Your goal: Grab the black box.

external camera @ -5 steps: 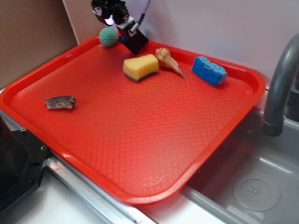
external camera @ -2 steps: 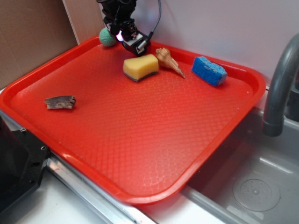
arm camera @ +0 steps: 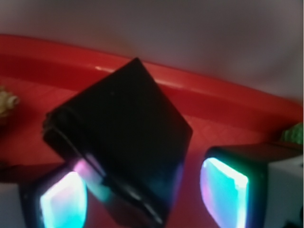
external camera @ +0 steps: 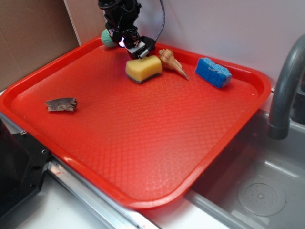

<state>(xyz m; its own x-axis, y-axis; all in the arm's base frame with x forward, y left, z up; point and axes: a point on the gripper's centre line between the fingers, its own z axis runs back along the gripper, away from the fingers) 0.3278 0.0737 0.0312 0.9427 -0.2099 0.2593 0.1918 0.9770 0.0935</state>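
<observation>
**A:** where's the black box (arm camera: 118, 142) now?

**B:** back edge of the red tray (external camera: 143, 157), between the green ball (external camera: 107, 39) and yellow sponge (external camera: 143, 68). Gripper (arm camera: 142, 199) sits low with jaws apart either side of it, not touching yet, probably lining up to squeeze.

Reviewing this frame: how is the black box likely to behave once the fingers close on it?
The black box looks rigid, with sharp edges, so probably no squashing. It sits corner-on between the lit fingers, so it may twist as the gripper closes. Its faces reflect the glow, so it is possibly a little slippery.
</observation>
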